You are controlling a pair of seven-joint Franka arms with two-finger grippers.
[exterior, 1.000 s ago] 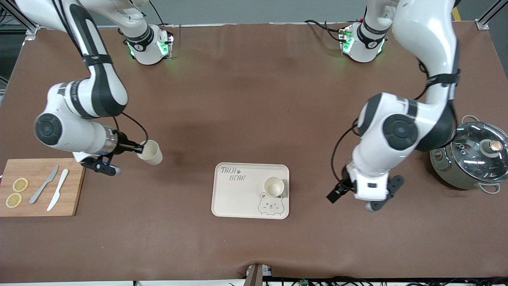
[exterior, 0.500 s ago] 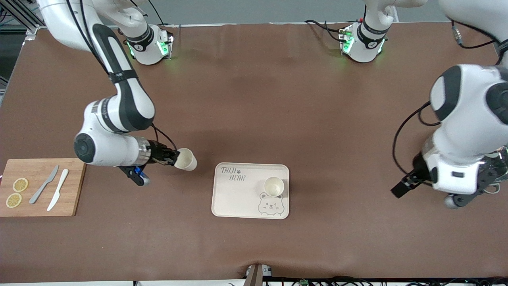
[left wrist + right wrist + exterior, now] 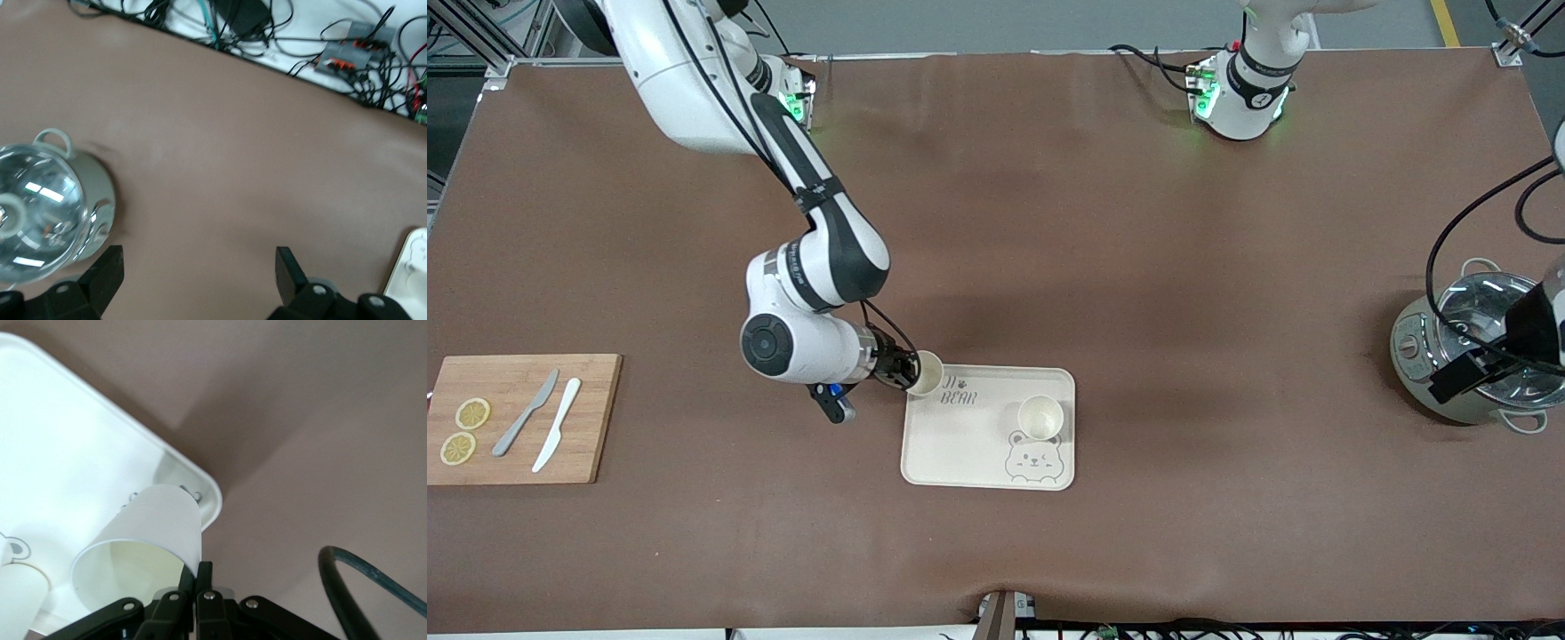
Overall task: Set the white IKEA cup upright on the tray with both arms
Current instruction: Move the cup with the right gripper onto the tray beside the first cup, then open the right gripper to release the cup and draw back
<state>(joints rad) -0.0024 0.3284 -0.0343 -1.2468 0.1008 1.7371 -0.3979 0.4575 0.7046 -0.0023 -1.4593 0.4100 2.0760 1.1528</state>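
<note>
My right gripper (image 3: 908, 370) is shut on the rim of a white cup (image 3: 926, 373), which it holds tilted on its side over the corner of the cream tray (image 3: 960, 444) by the "BEAR" lettering. In the right wrist view the fingertips (image 3: 203, 570) pinch the cup's wall (image 3: 150, 520) above the tray's corner (image 3: 80, 453). A second white cup (image 3: 1040, 416) stands upright on the tray above the bear outline. My left gripper (image 3: 1451, 384) is open and empty over the pot; its fingers (image 3: 110, 267) stand wide apart.
A steel pot with a glass lid (image 3: 1476, 356) stands at the left arm's end of the table. A wooden cutting board (image 3: 587, 418) with two knives and lemon slices lies at the right arm's end. Cables run along the table's edge (image 3: 280, 33).
My right arm has carried the cup from beside the cutting board to the tray's corner. My left arm has drawn away from the tray to over the pot.
</note>
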